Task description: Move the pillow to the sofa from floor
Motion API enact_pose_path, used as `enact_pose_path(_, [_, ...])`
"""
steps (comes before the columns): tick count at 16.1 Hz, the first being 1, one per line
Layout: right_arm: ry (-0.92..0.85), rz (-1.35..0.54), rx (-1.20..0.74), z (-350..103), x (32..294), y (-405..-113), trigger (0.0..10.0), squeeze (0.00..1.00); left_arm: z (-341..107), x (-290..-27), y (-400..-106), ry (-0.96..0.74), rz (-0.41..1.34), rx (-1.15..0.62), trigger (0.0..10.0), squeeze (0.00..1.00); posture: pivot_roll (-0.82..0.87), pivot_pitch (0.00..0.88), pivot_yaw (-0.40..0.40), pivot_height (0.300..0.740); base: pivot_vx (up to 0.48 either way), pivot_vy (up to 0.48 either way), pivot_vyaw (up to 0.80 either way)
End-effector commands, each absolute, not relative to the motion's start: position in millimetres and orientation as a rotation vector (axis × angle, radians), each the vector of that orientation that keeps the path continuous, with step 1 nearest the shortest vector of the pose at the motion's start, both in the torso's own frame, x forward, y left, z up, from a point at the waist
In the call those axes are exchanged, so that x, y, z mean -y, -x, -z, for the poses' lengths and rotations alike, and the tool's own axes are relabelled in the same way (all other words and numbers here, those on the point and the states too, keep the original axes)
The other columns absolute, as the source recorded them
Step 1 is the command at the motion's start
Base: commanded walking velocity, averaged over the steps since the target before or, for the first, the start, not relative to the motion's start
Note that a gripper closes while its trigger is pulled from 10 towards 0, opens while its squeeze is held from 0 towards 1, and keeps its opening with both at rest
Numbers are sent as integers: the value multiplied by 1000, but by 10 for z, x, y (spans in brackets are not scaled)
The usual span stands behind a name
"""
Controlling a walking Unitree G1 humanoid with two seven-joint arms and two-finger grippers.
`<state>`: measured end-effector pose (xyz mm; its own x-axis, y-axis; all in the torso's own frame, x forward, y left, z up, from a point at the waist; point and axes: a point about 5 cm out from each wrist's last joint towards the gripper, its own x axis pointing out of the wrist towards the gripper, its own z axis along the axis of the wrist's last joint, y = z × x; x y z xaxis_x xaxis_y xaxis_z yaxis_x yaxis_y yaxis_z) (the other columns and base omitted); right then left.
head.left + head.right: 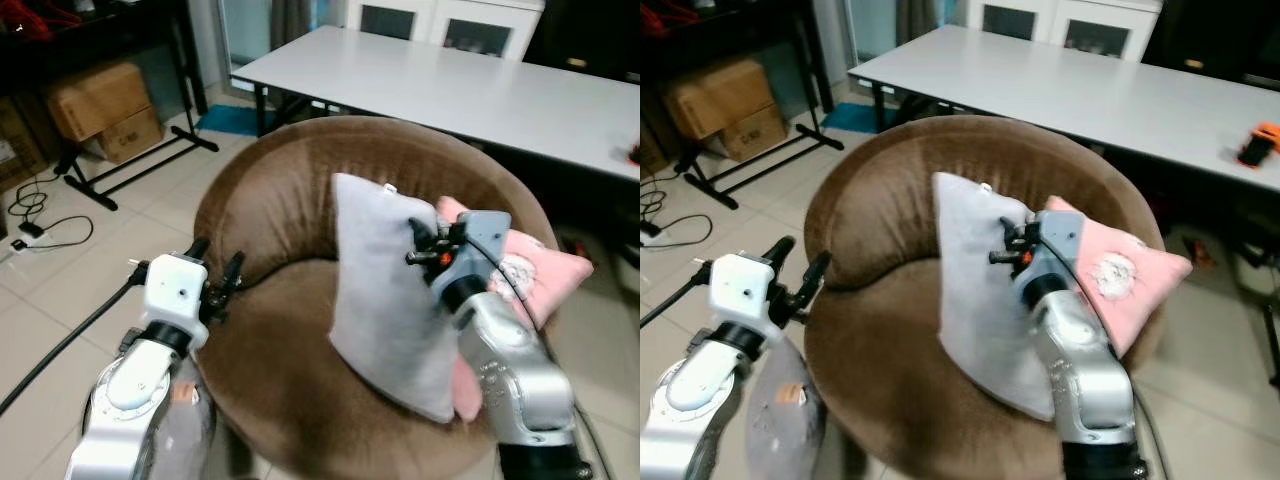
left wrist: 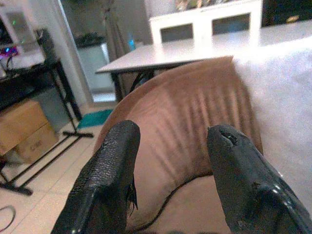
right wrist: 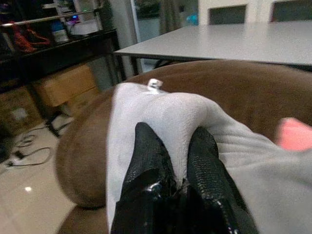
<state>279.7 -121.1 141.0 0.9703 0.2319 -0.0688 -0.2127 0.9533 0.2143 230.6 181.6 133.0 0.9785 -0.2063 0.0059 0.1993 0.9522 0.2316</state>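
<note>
A grey pillow (image 1: 385,300) stands upright on the seat of the round brown sofa (image 1: 290,200), leaning toward a pink pillow (image 1: 545,270) on the sofa's right side. My right gripper (image 1: 422,245) is shut on the grey pillow's upper right edge; in the right wrist view the fabric (image 3: 165,117) is pinched between the black fingers (image 3: 146,165). My left gripper (image 1: 215,268) hangs open at the sofa's left rim, apart from the pillow, its fingers (image 2: 112,175) spread with the sofa back (image 2: 195,126) beyond them.
A long white table (image 1: 450,85) stands right behind the sofa. Cardboard boxes (image 1: 100,105) and a black stand (image 1: 130,165) sit at the far left, with cables (image 1: 40,225) on the tiled floor. An orange object (image 1: 1258,145) lies on the table's right end.
</note>
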Motion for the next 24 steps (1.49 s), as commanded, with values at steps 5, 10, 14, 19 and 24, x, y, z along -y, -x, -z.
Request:
enact_pose_path(5, [-271,-241,-127,-1472,1122,-2844,10000,0,-1201,-1648,-2199,-244,431,-69,10000,0,-5,0,-29,740,58,0,0])
enact_pose_path(10, [-561,-81,-330,-1233,1051,-3037,10000,0,-1122,-1627,-2117,-258,543,-151,10000,0,2,0,-29,740,0,0,0])
enact_pose_path(14, [-694,202,-527,-688,1278,-3155,10000,0,-1055,-1625,-2064,-267,621,-217,10000,0,10,0,-34,740,0,0,0])
enact_pose_path(19, [-619,244,-378,-882,1398,-3418,10000,1000,-1037,-1619,-2028,-261,675,-249,10000,0,6,0,-27,740,0,0,0])
enact_pose_path(24, [-555,216,-238,-1133,1570,-3544,10000,1000,-1049,-1633,-2056,-269,670,-243,10000,0,2,0,-24,740,0,0,0])
